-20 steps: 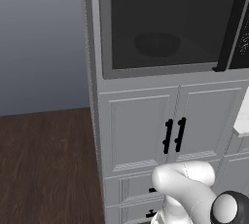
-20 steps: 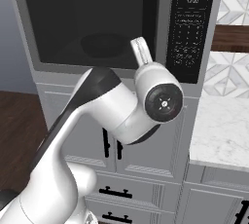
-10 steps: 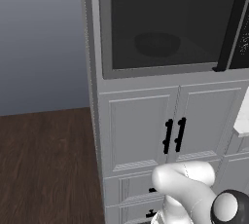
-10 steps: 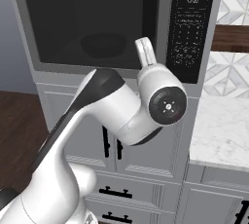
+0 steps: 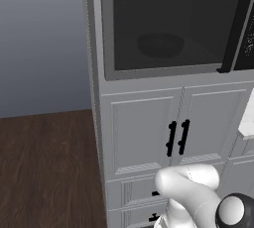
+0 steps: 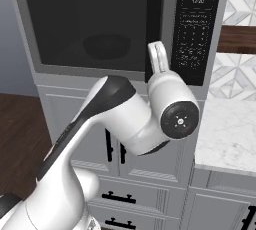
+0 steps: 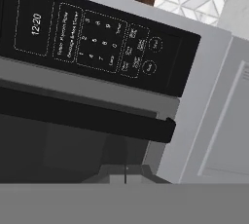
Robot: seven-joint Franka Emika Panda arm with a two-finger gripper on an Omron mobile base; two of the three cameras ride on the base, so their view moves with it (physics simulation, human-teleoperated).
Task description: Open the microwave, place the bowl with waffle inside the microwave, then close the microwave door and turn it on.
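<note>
Black control strip (image 7: 97, 43) of the microwave (image 6: 115, 29) is seen just ahead of the gripper (image 7: 125, 177), jaws pressed together w/ nothing held, the door (image 5: 168, 24) shut & the bowl (image 6: 106, 45) already inside, so 1 forward push remains, prob.

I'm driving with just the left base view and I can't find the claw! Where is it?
Observer: The claw is raised in front of the microwave door, by the lower end of its black handle.
Operator: Is it open?
Observer: No, it's shut, with nothing in it.
Operator: What is its camera looking at?
Observer: The control panel. Its clock reads 12:20.
</note>
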